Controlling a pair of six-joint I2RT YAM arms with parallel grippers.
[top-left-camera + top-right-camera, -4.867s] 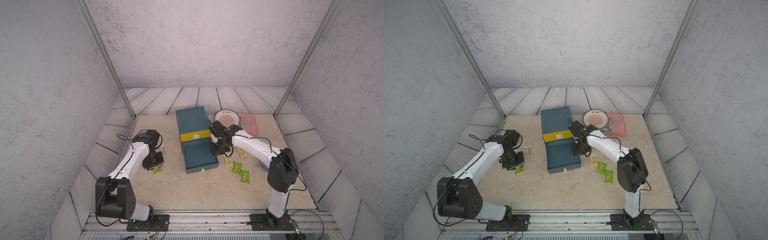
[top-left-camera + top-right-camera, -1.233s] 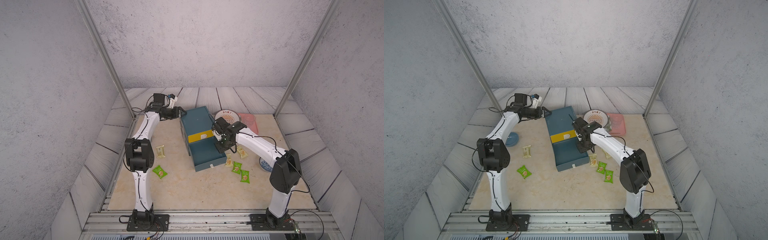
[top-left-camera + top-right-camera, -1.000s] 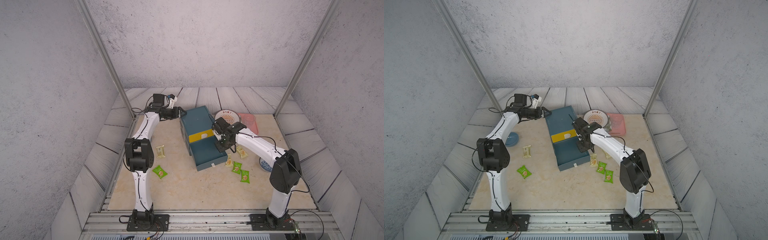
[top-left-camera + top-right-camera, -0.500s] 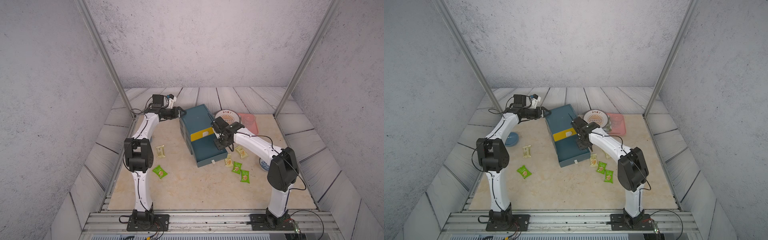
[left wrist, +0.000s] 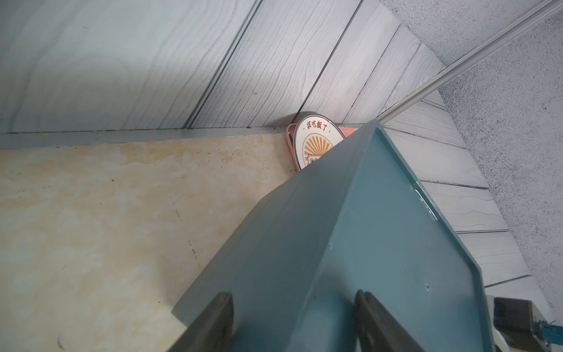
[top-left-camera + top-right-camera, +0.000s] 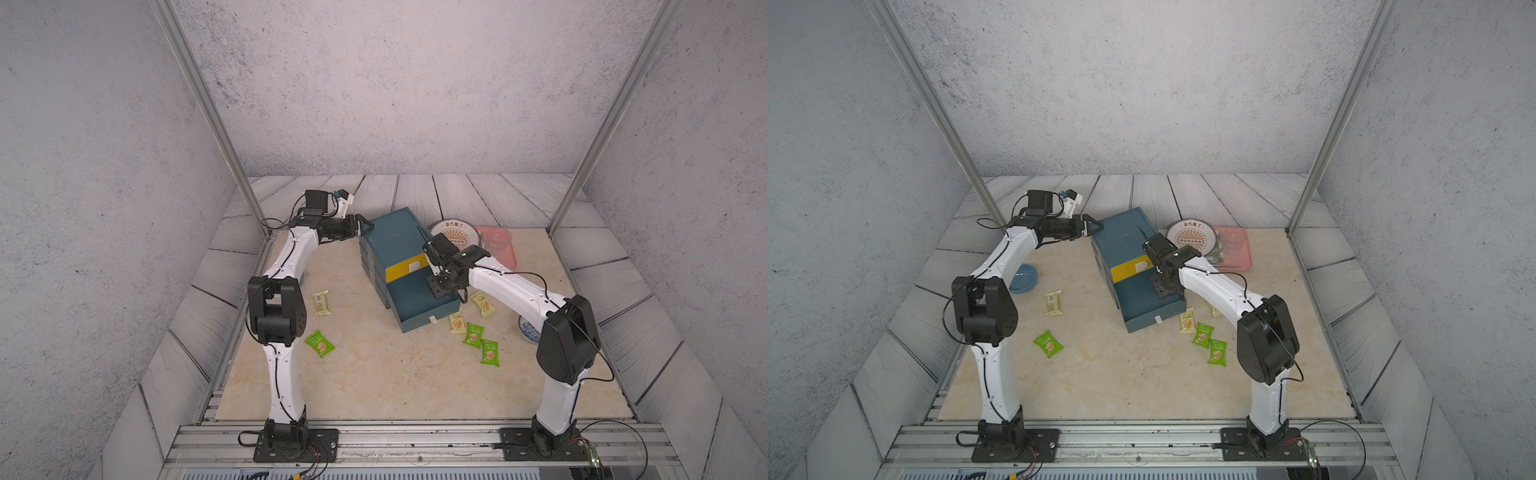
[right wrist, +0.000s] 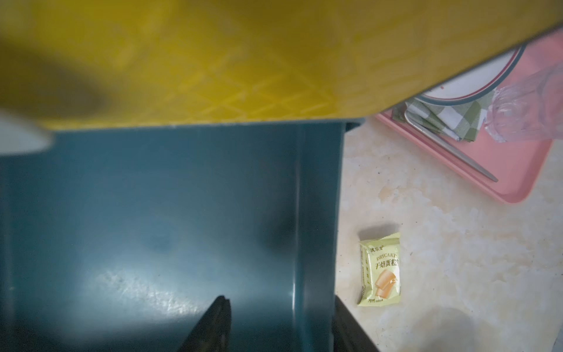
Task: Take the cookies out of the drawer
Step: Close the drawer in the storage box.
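Observation:
The teal cabinet [image 6: 392, 239] has a yellow drawer front [image 6: 405, 268] and, below it, a pulled-out teal drawer [image 6: 419, 307]. What I see of its floor [image 7: 158, 219] is bare. Cookies lie on the table in both top views: a pale yellow packet [image 6: 321, 302] and a green one [image 6: 319, 344] left, several yellow and green ones [image 6: 473, 335] [image 6: 1202, 335] right of the drawer. My right gripper [image 7: 278, 301] [image 6: 444, 289] is open astride the drawer's right wall, beside a yellow packet [image 7: 380, 269]. The left gripper [image 5: 294, 294] [image 6: 365, 226] is open around the cabinet's back left corner.
A sun-patterned plate [image 6: 455, 232], a clear glass [image 6: 496, 241], a checked cloth [image 7: 447, 117] and a metal utensil sit on a pink tray [image 6: 505, 259] behind the right arm. A blue bowl [image 6: 1023, 277] lies left, a patterned bowl [image 6: 527, 332] right. Metal posts flank the back corners.
My right jaws have opened from shut on the drawer's wall. The cabinet and drawer have swung a little, the drawer front ending farther back. The left arm has moved up and back to the back corner.

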